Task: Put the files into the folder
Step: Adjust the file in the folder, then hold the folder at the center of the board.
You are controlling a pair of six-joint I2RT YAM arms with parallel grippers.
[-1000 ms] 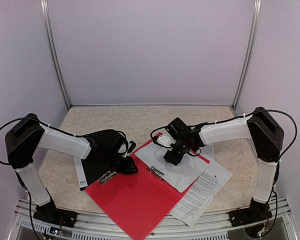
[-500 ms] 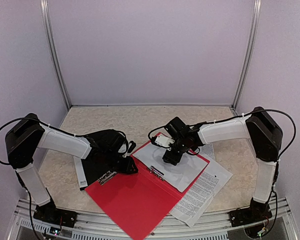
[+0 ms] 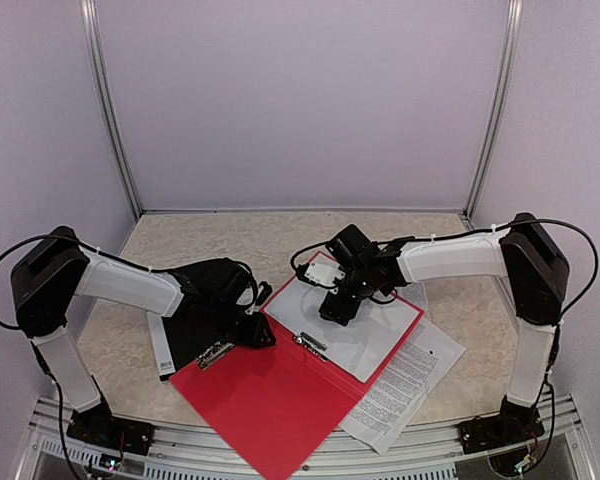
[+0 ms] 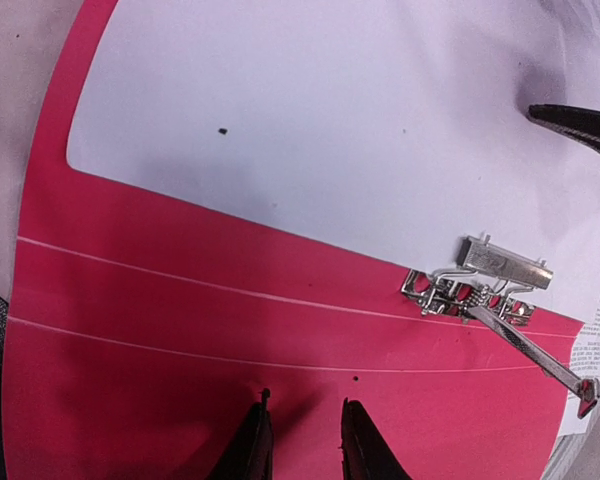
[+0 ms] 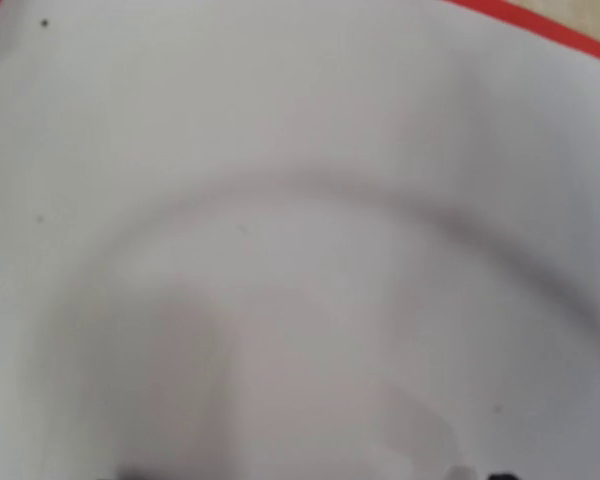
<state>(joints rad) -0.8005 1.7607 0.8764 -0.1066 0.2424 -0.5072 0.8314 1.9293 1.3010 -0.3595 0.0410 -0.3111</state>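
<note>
Left gripper (image 4: 304,408): jaws narrowly parted, nothing between them, tips down on left cover of open red folder (image 3: 265,400). Right gripper (image 3: 337,310): low over blank white sheet (image 3: 372,342); wrist view is blurred, only dark tips at its bottom edge, far apart, gripping nothing. Blank sheet lies flat on folder's right half, its edge just beside metal clip (image 4: 485,285). Printed sheets (image 3: 405,385) on table (image 3: 230,245), outside folder, at its right edge.

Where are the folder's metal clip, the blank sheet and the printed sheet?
metal clip (image 4: 477,290): left wrist view, its sprung base.
blank sheet (image 3: 370,340): top external view, bare near half.
printed sheet (image 3: 398,385): top external view, text block.
</note>
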